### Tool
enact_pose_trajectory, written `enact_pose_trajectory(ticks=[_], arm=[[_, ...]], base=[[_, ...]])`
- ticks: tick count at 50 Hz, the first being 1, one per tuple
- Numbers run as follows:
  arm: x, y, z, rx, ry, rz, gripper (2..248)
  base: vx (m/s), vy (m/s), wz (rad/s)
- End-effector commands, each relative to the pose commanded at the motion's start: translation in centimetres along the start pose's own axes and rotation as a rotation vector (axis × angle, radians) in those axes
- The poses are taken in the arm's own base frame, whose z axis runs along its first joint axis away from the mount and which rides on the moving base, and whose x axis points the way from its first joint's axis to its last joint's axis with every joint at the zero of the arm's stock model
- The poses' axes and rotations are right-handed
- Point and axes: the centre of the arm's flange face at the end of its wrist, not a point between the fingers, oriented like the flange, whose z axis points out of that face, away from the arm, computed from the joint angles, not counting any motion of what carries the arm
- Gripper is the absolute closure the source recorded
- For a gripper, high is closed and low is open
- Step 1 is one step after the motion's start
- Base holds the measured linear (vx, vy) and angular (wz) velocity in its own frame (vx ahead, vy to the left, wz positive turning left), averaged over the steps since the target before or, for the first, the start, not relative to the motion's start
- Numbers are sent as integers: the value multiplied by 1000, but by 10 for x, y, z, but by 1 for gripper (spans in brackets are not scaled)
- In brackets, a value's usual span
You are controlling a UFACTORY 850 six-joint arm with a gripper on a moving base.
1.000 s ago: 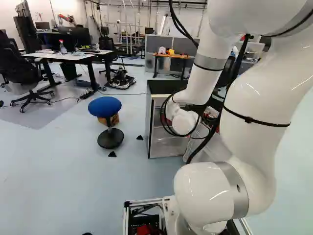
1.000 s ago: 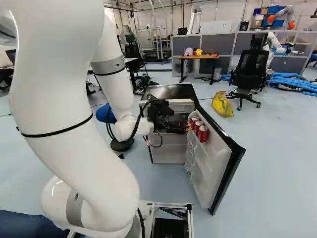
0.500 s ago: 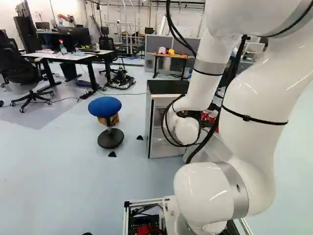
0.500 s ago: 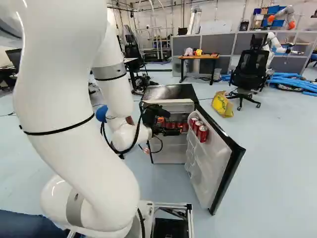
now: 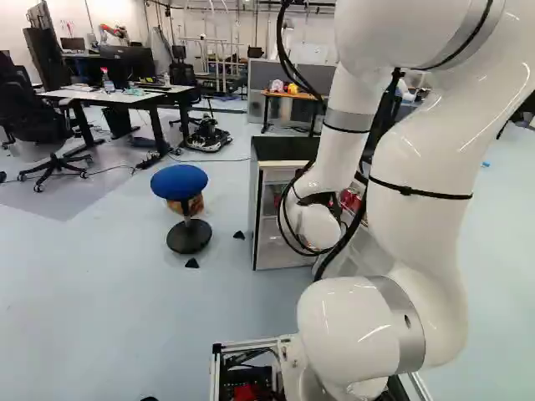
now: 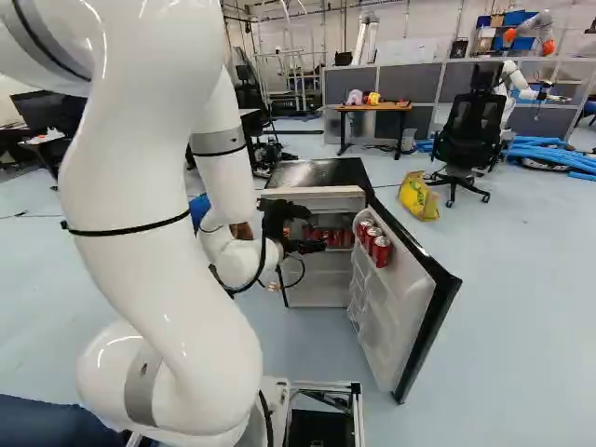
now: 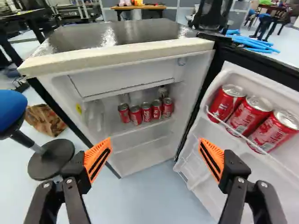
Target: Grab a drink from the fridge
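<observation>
In the right base view my gripper (image 6: pixel 305 244) is at the front of the fridge (image 6: pixel 321 173), whose door (image 6: pixel 410 307) stands wide open. The wrist view shows the gripper (image 7: pixel 154 156) open, its orange pads far apart with nothing between them. Ahead of it, inside the fridge, several red cans (image 7: pixel 146 112) stand in a row on a shelf (image 7: pixel 135 129), with a bottle (image 7: pixel 162 91) behind them. Red cans (image 7: pixel 247 114) also stand in the door rack, beyond and beside one finger. In the left base view my arm mostly hides the fridge interior.
A blue stool (image 5: pixel 180 182) stands beside the fridge, a paper bag (image 7: pixel 44 119) near it. Beyond are a yellow bag (image 6: pixel 418 196), an office chair (image 6: pixel 468 140) and a small table (image 6: pixel 372 108). Another robot (image 6: pixel 531 28) stands at the far back.
The arm has swung and lowered, carrying the gripper from by the door cans to facing the shelf cans. Its upper links have shifted further in the last half second. The base and fridge have stayed put.
</observation>
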Motion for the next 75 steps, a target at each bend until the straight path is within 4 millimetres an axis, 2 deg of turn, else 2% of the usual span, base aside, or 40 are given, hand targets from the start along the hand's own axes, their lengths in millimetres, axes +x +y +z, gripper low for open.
enact_pose_trajectory(ticks=[29,75], arm=[[-25,-20,18,203,-77,-108,3],[-60,-25,53,207,-125,-116,3]], base=[[0,0,0],[0,0,0]])
